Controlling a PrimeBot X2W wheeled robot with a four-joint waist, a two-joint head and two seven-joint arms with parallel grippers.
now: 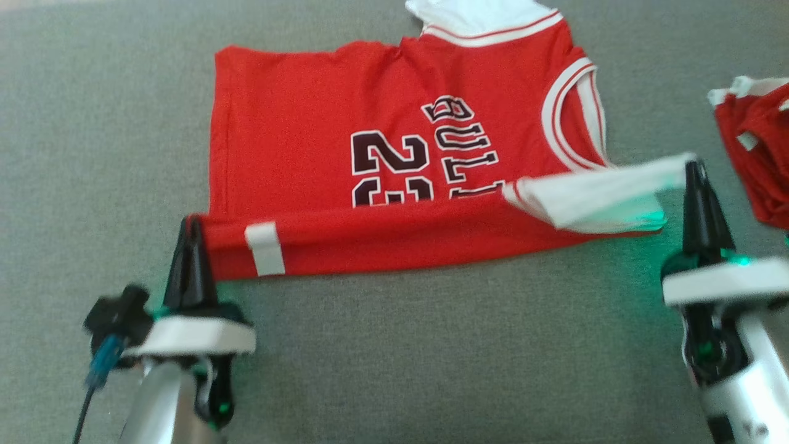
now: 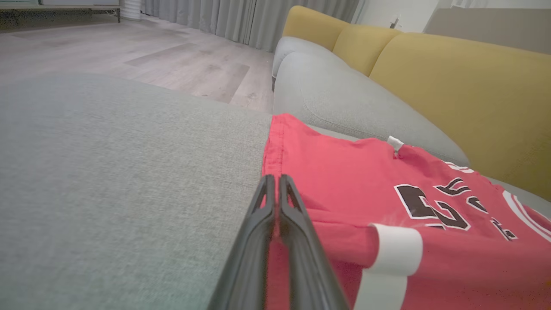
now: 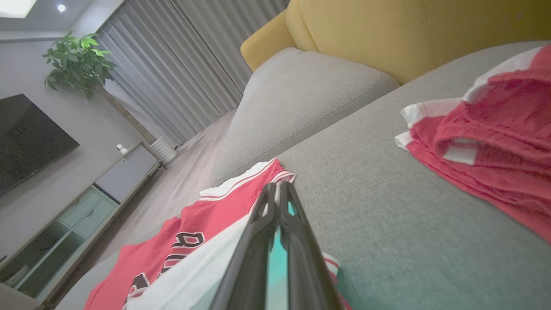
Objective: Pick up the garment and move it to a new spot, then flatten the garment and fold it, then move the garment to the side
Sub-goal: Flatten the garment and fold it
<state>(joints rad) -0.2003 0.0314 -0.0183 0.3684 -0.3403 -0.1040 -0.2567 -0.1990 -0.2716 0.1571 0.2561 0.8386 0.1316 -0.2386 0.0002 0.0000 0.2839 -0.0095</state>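
Red jersey [image 1: 308, 142] near edge pinched: left gripper [image 1: 192, 222] clamps hem corner, right gripper [image 1: 695, 165] clamps white edge; grey cushion [image 1: 444, 351] open behind jaws.

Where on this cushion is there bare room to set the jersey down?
Widest bare patch: the cushion left of the jersey, beyond the left claw. Another bare strip lies just this side of the jersey's folded edge, between the claws. Crowded: the right, where the right claw and a red pile pinch the gap.
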